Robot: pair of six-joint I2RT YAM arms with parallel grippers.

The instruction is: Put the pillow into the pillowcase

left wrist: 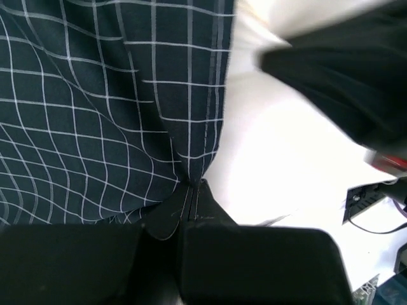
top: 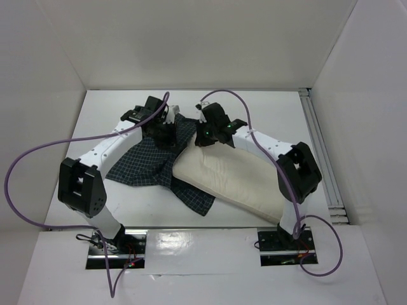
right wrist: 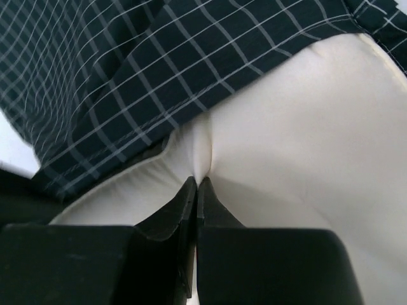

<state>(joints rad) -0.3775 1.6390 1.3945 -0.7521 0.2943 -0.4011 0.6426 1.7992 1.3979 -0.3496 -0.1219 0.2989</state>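
Note:
The cream pillow [top: 235,181] lies slanted on the table at centre right, its far end against the pillowcase [top: 152,162], a dark checked cloth spread at centre left. My left gripper [top: 166,135] is shut on a pinched fold of the pillowcase [left wrist: 127,114] at its right edge. My right gripper [top: 205,135] is shut on a pinch of the pillow [right wrist: 299,146] at its far end, right beside the pillowcase edge [right wrist: 159,70], which lies over that end of the pillow.
White walls enclose the white table [top: 108,114]. A metal rail [top: 321,146] runs along the right edge. Purple cables [top: 25,165] loop from both arms. The right arm's elbow [top: 297,171] hangs over the pillow's near right end.

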